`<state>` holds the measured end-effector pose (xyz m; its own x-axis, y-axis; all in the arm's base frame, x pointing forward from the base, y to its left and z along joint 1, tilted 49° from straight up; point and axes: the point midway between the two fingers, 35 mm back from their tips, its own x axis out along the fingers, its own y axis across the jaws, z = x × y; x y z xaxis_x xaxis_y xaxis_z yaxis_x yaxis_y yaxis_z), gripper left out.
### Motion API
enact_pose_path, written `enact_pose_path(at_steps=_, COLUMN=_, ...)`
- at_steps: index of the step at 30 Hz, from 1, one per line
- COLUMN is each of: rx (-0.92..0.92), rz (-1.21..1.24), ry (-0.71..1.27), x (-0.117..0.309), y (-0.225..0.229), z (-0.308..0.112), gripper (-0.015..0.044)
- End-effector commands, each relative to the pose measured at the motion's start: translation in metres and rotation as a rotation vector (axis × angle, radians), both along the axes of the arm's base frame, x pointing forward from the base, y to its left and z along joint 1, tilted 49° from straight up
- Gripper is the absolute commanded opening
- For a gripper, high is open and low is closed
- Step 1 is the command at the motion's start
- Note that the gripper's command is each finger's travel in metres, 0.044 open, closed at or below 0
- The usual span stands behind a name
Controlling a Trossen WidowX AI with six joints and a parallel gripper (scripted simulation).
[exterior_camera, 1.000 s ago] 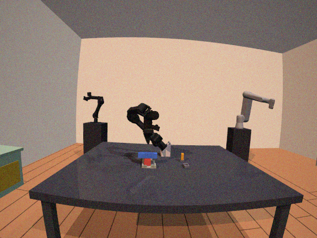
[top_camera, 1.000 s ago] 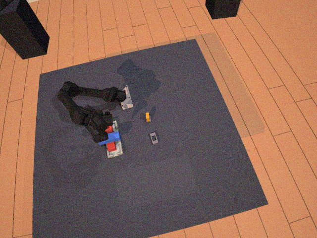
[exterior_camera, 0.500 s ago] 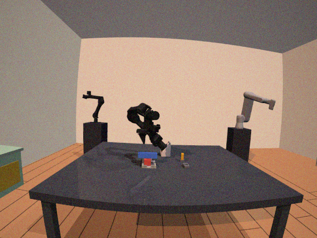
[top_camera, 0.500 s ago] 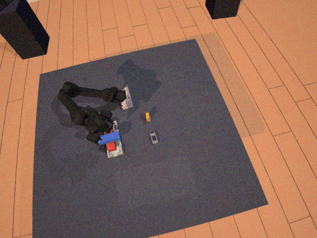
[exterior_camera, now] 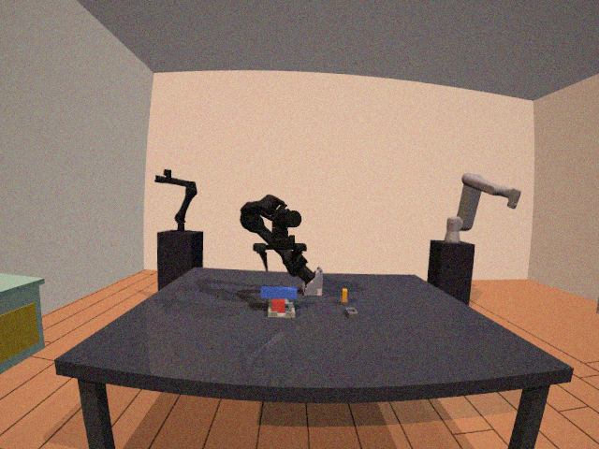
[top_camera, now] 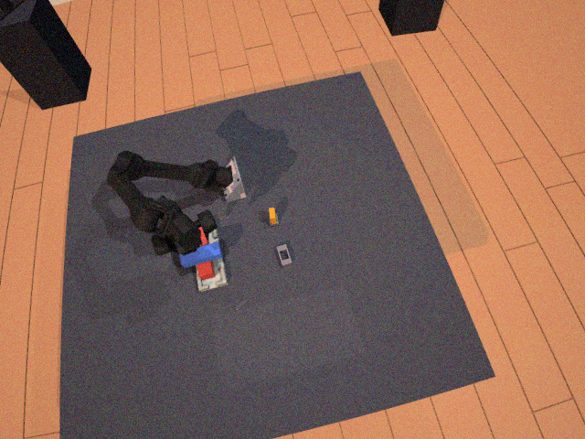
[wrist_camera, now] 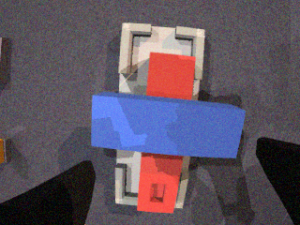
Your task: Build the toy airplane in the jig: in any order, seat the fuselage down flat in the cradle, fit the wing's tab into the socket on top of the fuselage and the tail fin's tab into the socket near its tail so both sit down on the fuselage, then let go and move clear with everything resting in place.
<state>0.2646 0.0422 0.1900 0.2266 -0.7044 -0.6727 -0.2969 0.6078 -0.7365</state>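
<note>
The red fuselage (top_camera: 206, 271) (exterior_camera: 278, 305) (wrist_camera: 171, 75) lies lengthwise on the off-white cradle (top_camera: 213, 285) (exterior_camera: 281, 314) (wrist_camera: 127, 52), shifted toward one long side. In the wrist view its tail end overlaps a cradle corner; whether it is seated flat I cannot tell. The blue wing (top_camera: 202, 255) (exterior_camera: 279, 292) (wrist_camera: 164, 124) lies across the fuselage's top, hiding its own tab and socket. The tail socket (wrist_camera: 157, 192) is empty. The orange tail fin (top_camera: 271, 215) (exterior_camera: 344, 295) (wrist_camera: 3, 151) stands upright apart from the cradle. My gripper (top_camera: 186, 236) (wrist_camera: 177, 159) is wide open above the wing, touching nothing visible.
An empty grey holder (top_camera: 283, 255) (exterior_camera: 351, 311) (wrist_camera: 3, 61) sits near the tail fin. The arm's pale base plate (top_camera: 236, 181) (exterior_camera: 314, 284) stands behind the cradle. Other arms stand on black pedestals beyond the dark table (top_camera: 330, 306) (exterior_camera: 387, 348).
</note>
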Motion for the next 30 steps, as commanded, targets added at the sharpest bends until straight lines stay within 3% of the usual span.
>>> enact_pose_path(at_steps=1, rx=0.076, rz=-0.229, ry=-0.238, x=0.0, y=0.001, z=0.0, gripper=0.044)
enact_pose_path(at_steps=14, rx=0.083, rz=-0.23, ry=-0.233, x=0.001, y=0.01, z=-0.007, gripper=0.044)
enact_pose_path(at_steps=23, rx=0.107, rz=-0.255, ry=-0.186, x=-0.035, y=0.111, z=-0.112, gripper=0.044)
enact_pose_path(at_steps=30, rx=0.056, rz=-0.279, ry=-0.183, x=-0.093, y=0.152, z=-0.184, gripper=0.044)
